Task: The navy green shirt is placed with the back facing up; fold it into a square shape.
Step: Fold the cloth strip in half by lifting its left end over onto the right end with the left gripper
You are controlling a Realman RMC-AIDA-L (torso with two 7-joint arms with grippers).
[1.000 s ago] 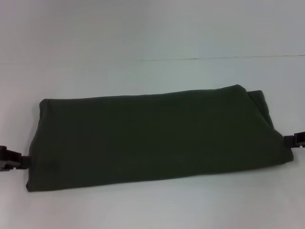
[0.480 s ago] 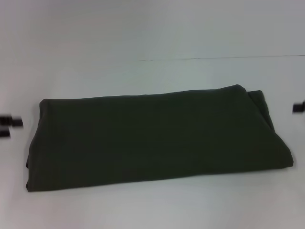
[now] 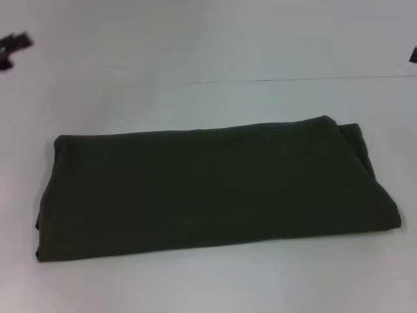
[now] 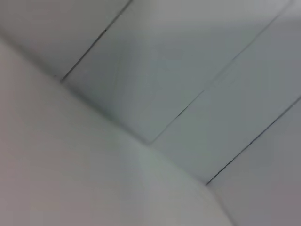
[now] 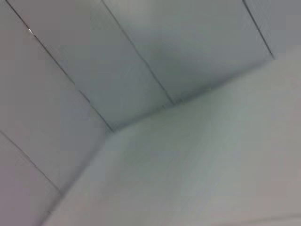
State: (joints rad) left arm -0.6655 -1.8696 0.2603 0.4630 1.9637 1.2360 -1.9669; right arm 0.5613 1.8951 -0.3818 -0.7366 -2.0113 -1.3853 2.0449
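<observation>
Head view: shirt (image 3: 215, 186) lies flat on the white table (image 3: 208, 39), occupying the centre and lower half of the frame, folded into a long horizontal band, wider than it is deep. Left end is squared off w/ a rounded upper corner; right end tapers toward the lower right, and a second layer of fabric peeks out along the upper-right edge, just behind the top layer. Surface is smooth, no big wrinkles, near edge runs slightly uphill from lower left to right. Nothing is touching the shirt. Left gripper (image 3: 13, 47) shows only as a dark blurred bit at the upper left edge of the frame, well apart from the shirt; grasping nothing, but whether the fingers are spread or closed: cannot tell. Right gripper (image 3: 413, 55) is a small dark sliver at the upper right edge, also well apart from the shirt, nothing in it; finger state likewise cannot tell. A thin dark seam (image 3: 300, 79) runs across the table behind the shirt, right of centre. Both wrist views show only pale surfaces w/ thin dark lines; no shirt, no fingers in either.
</observation>
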